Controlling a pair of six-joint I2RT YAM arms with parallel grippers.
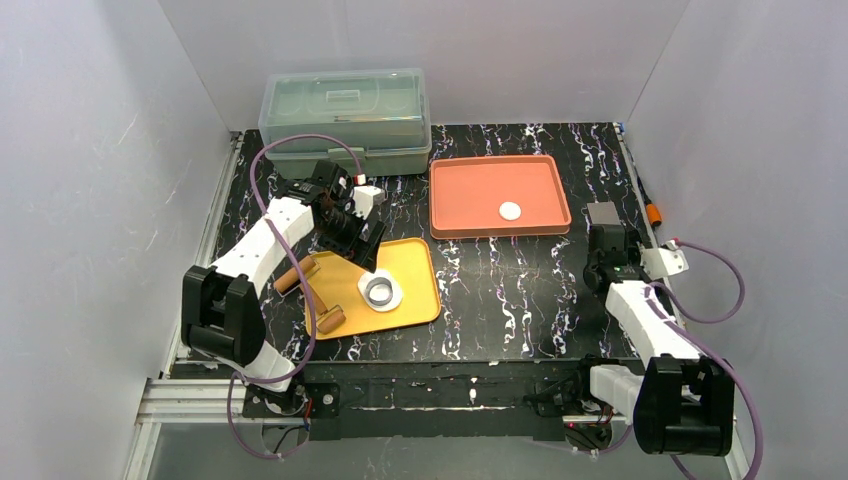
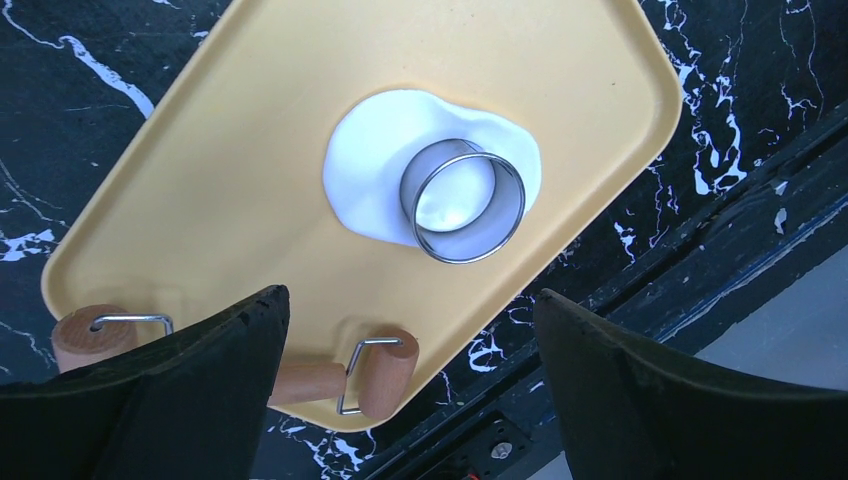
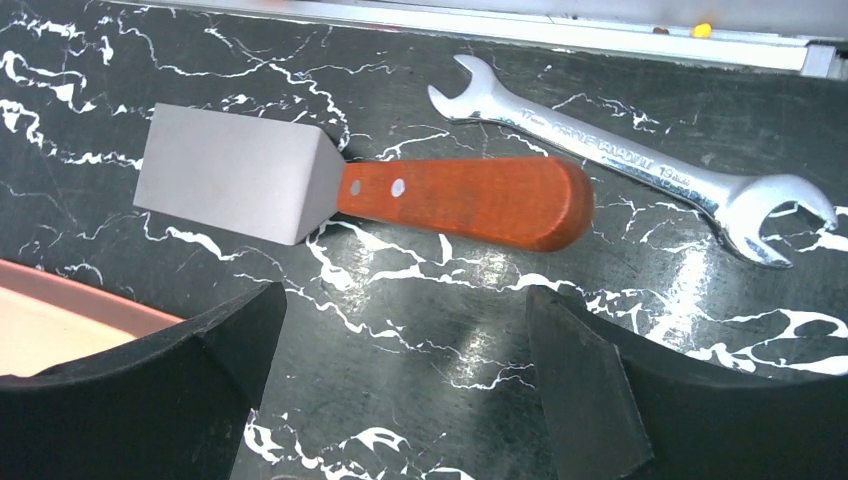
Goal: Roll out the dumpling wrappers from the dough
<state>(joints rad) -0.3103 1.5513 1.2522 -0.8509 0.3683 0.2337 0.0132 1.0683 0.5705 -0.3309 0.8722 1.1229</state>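
**Left fingers open over dough sheet, right fingers open over spatula**

The left fingers (image 2: 210,390) are standing wide apart and gripping nothing, hanging over the yellow tray (image 2: 250,150). The dough (image 2: 370,170) is lying as a flat white oval sheet on that tray, ahead of the fingertips and roughly in line with the gap between them. A metal ring (image 2: 508,200) is sitting upright on the dough, toward its edge on the side of the wrist view's right-hand finger, with dough showing inside it. A wooden roller (image 2: 385,372) is lying at the tray rim close under the fingertips, partly hidden behind one finger.

The right fingers (image 3: 180,380) are also spread wide and holding nothing, hovering above the black marbled counter (image 3: 430,300). Just ahead of them a spatula (image 3: 230,175) with a wooden handle is lying flat, and a wrench (image 3: 640,165) is lying just beyond its handle. One dumpling wrapper (image 1: 510,210), a small round white disc, is resting on the orange tray (image 1: 470,190), between the two sets of fingers and well apart from both. A clear lidded box (image 1: 345,115) is sitting beyond the left fingers.
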